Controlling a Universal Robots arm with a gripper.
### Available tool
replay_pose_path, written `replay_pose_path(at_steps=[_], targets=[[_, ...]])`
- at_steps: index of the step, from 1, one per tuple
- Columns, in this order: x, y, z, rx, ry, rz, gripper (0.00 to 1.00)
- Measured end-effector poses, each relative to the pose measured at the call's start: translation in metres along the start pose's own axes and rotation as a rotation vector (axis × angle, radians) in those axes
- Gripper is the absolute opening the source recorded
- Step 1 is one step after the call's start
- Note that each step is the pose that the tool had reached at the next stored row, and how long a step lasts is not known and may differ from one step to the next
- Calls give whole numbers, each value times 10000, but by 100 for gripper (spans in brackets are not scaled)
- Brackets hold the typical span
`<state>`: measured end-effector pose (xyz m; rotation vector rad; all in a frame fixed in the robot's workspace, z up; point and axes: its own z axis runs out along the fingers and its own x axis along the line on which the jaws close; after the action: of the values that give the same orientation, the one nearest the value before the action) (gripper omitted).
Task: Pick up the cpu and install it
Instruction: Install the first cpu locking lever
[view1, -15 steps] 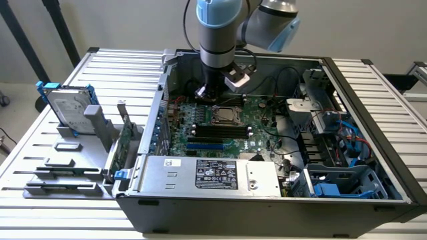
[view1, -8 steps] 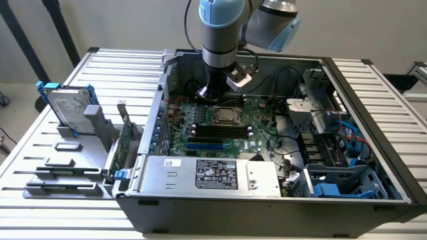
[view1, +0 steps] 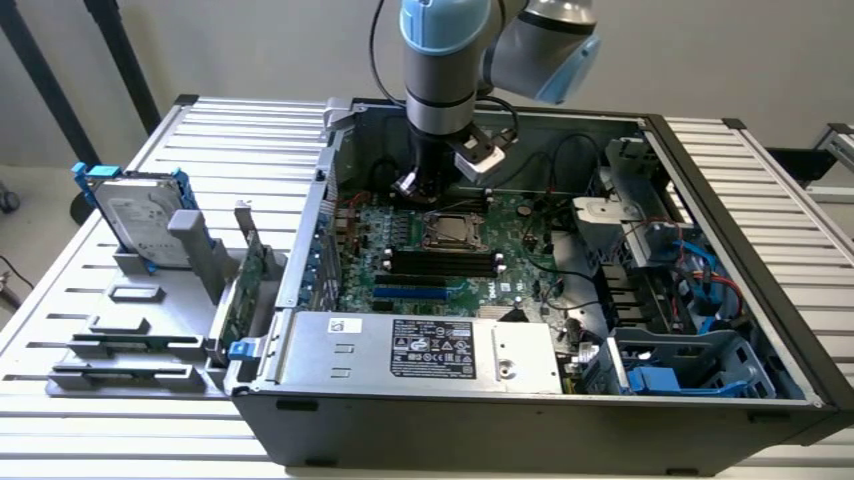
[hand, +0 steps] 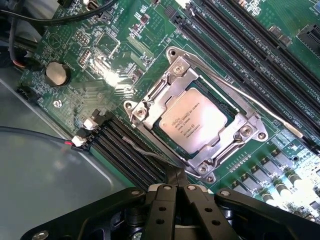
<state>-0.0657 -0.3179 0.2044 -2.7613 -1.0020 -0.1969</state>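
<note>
As the wrist view reveals, the cpu (hand: 192, 122) lies in its socket (hand: 148, 104), the hand (hand: 175, 175) closed empty.

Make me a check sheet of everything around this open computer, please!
Surface: slatted metal table with an open computer case on it.
Job's things: cpu lies flat in its socket frame on the green motherboard; the hand is not touching it.
Clutter: hard drive with blue rails stands upright in a grey holder at the exterior view's left; silver box with a black label sits inside the case.
Grippers: hand is shut and empty, and hovers close beside the socket.
Cables: black cables and blue cables run inside the case.
Surroundings: pale wall; black stand legs at the exterior view's left.
</note>
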Motion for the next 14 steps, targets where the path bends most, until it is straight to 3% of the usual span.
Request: replay_pose_path(at_steps=[14], targets=[[44,33,11,-7,-49,-25,11]])
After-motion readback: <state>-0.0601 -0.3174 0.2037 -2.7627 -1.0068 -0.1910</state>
